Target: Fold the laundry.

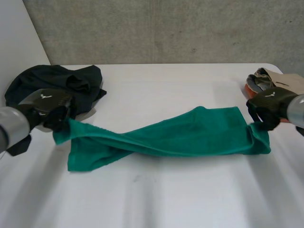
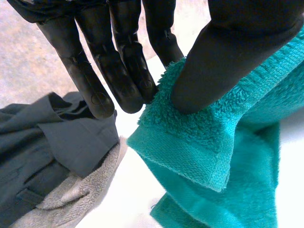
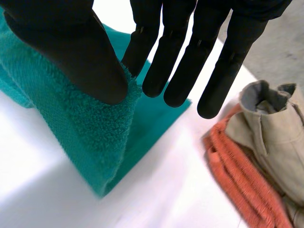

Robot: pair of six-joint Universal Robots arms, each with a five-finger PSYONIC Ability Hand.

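Observation:
A green towel stretches across the middle of the white table, twisted along its length and sagging between its ends. My left hand pinches the towel's left corner between thumb and straight fingers. My right hand pinches the right corner the same way, thumb pressed onto the terry against one finger. Both corners are lifted a little off the table.
A pile of dark clothes with a grey towel under it lies at the back left, close to my left hand. At the back right sit a beige garment and an orange cloth.

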